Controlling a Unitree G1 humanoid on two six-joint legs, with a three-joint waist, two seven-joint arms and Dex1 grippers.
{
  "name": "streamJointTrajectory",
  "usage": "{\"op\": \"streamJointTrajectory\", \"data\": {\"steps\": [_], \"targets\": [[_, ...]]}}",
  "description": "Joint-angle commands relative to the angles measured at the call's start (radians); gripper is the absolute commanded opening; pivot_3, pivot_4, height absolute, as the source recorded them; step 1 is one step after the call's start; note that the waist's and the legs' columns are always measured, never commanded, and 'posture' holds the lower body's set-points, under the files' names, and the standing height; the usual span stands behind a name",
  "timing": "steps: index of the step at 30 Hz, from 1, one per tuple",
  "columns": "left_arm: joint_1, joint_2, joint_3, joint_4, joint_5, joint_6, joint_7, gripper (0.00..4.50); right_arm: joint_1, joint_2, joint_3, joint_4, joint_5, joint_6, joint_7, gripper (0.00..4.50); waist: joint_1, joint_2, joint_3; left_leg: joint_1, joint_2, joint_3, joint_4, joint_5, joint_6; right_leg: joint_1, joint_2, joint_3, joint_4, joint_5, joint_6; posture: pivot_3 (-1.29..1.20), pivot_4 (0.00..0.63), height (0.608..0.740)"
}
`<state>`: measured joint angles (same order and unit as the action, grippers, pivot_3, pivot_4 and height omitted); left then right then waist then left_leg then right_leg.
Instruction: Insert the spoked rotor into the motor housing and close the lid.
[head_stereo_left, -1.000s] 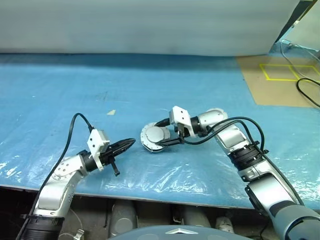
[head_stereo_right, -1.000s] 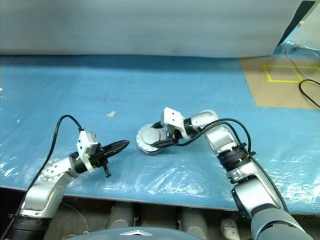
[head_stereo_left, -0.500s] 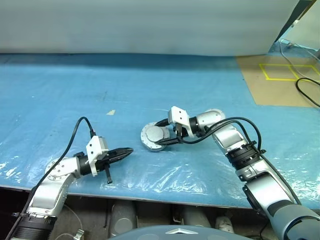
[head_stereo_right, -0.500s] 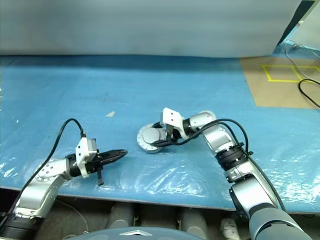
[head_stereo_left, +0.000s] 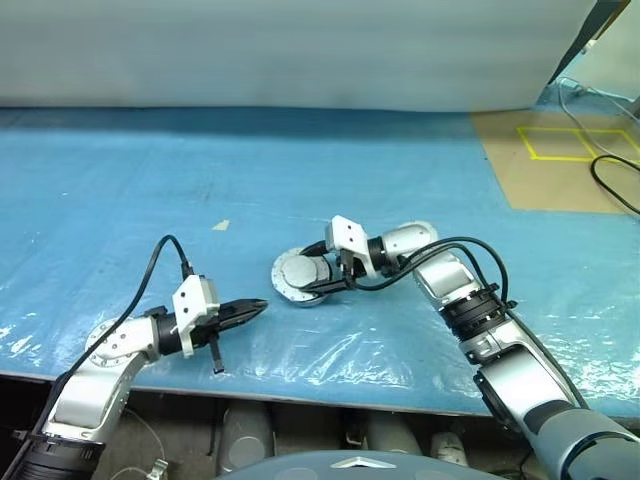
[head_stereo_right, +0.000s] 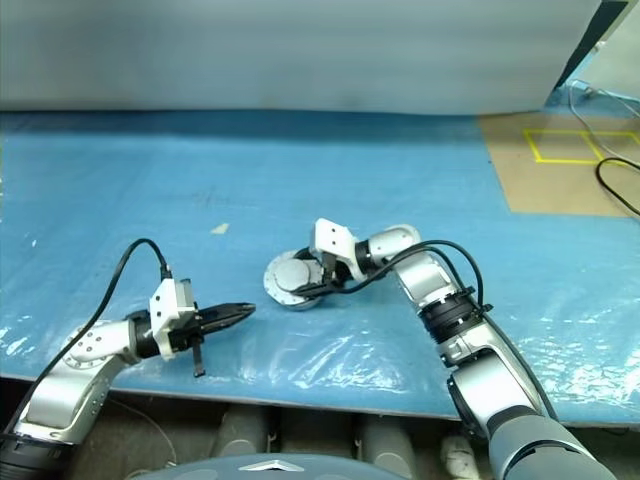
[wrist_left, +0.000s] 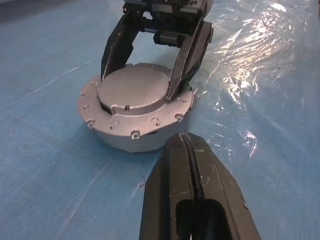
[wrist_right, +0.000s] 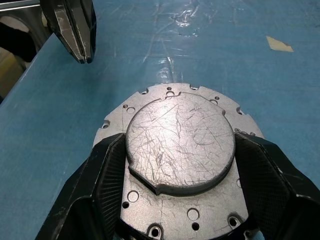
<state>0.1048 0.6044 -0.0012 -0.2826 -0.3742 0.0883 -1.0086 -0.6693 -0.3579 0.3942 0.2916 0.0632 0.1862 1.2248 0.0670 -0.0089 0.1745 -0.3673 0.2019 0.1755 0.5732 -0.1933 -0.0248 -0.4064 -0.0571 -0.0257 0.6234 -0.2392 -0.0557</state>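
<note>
Right tool (head_stereo_left: 318, 278) reaches sideways, fingers clamping lid (wrist_right: 180, 142) on housing (wrist_left: 125, 137). Left tool (head_stereo_left: 258, 304) pinched closed, level, just beside.

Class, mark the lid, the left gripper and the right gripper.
lid (wrist_right: 180, 142), right wrist view, scratched silver top face.
left gripper (head_stereo_left: 258, 304), left eye view, shut fingertips.
right gripper (wrist_left: 150, 82), left wrist view, between its fingertips astride the lid.

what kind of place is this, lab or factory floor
Most likely a robot test lab or workshop bench: a table under a blue plastic sheet, yellow tape squares on brown board, loose black cables, and a lone grey motor assembly.
</note>
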Motion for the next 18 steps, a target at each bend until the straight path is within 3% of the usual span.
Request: {"op": "streamJointTrajectory", "data": {"steps": [1, 18], "targets": [[-0.02, 0.005, 0.004, -0.072, -0.026, 0.055, 0.035, 0.0, -0.006, -0.008, 0.006, 0.005, -0.006, -0.024, 0.016, 3.0, 0.001, 0.0, 0.0, 0.0, 0.0, 0.0, 0.0, 0.0, 0.0, 0.0, 0.0, 0.0, 0.0, 0.0, 0.0, 0.0, 0.15, 0.74], [-0.062, 0.017, 0.012, -0.102, -0.055, 0.14, 0.049, 0.0, -0.022, -0.055, -0.044, -0.046, 0.045, 0.015, 0.063, 3.0, -0.001, 0.0, 0.0, 0.0, 0.0, 0.0, 0.002, 0.0, 0.0, 0.0, 0.0, 0.0, 0.0, 0.0, 0.0, 0.0, 0.15, 0.74]]}}
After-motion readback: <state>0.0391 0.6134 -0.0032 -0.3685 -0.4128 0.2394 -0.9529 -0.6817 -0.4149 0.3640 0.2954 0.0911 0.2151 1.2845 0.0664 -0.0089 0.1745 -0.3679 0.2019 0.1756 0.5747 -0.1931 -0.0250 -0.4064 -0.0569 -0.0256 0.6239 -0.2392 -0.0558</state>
